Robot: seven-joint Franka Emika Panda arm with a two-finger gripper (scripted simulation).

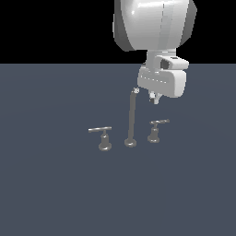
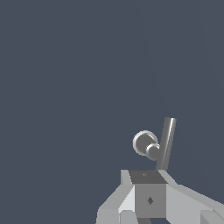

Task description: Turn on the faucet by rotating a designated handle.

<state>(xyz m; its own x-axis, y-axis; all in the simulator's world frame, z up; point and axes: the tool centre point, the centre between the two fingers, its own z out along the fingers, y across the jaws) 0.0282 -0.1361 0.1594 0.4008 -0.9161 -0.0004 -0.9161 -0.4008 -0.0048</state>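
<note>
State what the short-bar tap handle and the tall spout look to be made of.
The handle looks like grey brushed metal: dull sheen and a pale highlight along its lever bar and flared base. The spout looks the same, with a paler tip, possibly a different material. Being rendered, this goes by look only.

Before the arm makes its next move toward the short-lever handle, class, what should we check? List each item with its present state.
1. Handle in sight, unobstructed: ok.
2. Gripper above the handle, not touching: ok.
3. Gripper clear of the spout: ok, spout stands toward the exterior view's left.
4. Jaw opening: cannot tell.
5. Longer-bar handle out of the path: ok.
6. Fingers lined up with the lever in the wrist view: cannot tell.
</note>
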